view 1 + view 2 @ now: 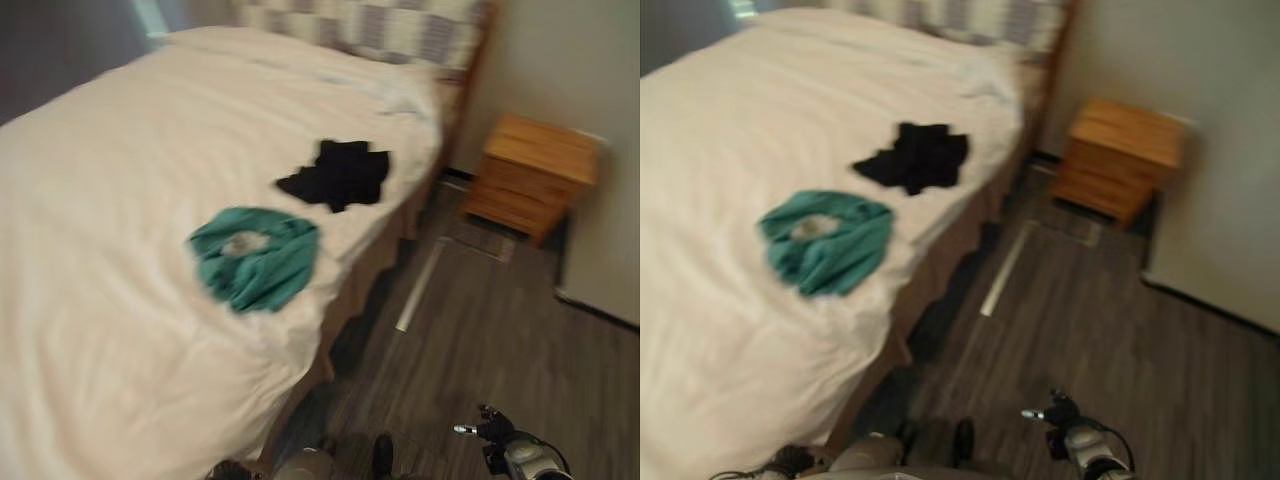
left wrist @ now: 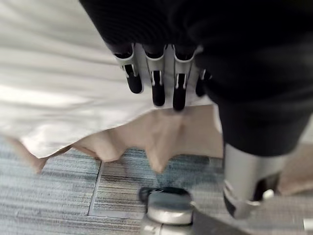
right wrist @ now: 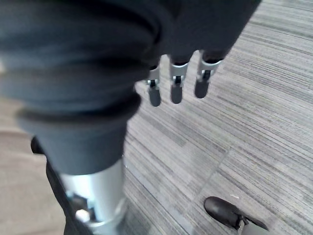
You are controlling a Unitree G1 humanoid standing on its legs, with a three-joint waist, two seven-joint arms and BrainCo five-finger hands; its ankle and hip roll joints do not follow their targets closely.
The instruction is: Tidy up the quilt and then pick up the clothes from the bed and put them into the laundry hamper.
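Quilt (image 1: 150, 150): spread flat, draping over the bed's edge.
Clothes: teal garment (image 1: 256, 256) and black garment (image 1: 338, 174) near that edge.
Left hand (image 2: 156, 73): fingers straight, empty.
Right hand (image 3: 178, 81): fingers straight over open floor (image 1: 480, 330).

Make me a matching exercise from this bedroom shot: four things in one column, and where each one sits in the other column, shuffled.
Things:
1. crumpled teal garment
2. black garment
3. wooden nightstand
4. checked pillow

Places:
A. on the floor against the wall, beside the bed
B. at the head of the bed
C. on the white quilt, nearer the robot
D. on the white quilt, farther up, near the bed's edge

Pairs: 1-C, 2-D, 3-A, 4-B
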